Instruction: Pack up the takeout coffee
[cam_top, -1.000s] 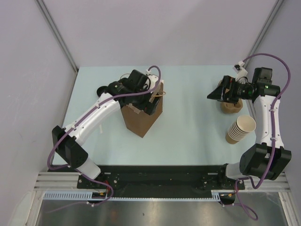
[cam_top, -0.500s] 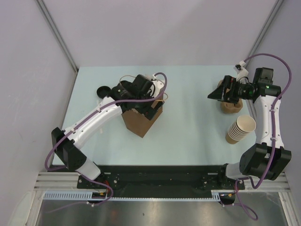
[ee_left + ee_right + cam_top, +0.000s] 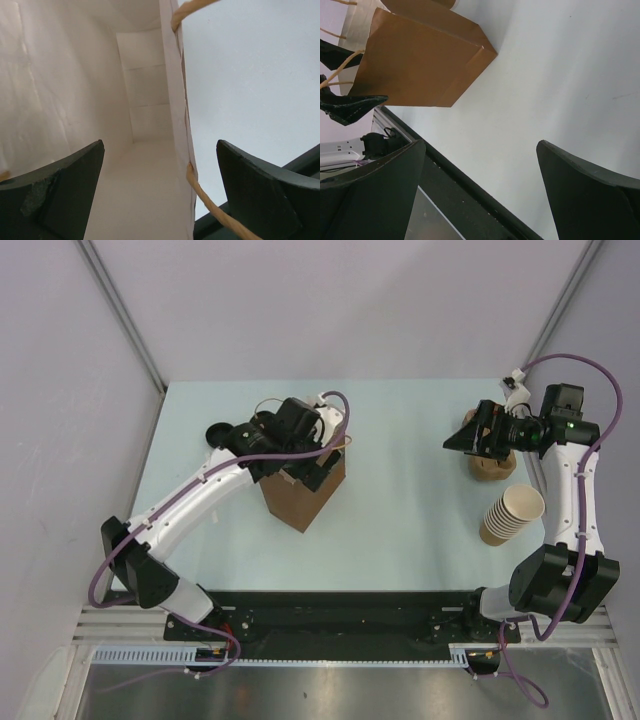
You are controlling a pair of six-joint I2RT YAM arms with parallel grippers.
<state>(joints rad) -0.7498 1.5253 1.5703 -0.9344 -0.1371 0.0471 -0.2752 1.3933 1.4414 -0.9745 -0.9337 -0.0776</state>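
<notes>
Two arms reach over the pale bench (image 3: 400,520). At the far left, the takeout coffee (image 3: 214,432) stands on the bench. It is just beside the left arm's wrist and apart from the brown paper bag (image 3: 300,495). Only its round black lid shows clearly, and the cup body is mostly hidden.

The bag stands upright near the middle-left with its mouth open. The left gripper (image 3: 160,145) is at this mouth and its fingers are spread wide. One finger is inside the bag and the other is outside, with the bag wall (image 3: 172,100) between them. It holds nothing. A twine handle (image 3: 210,212) hangs on the outer side of the wall.

On the right, the right gripper (image 3: 480,145) hovers above the bench, also wide open and empty. Just beside it sits the pulp cup carrier (image 3: 487,466). Nearer to the arm bases lies the stack of lidless paper cups (image 3: 510,512).
</notes>
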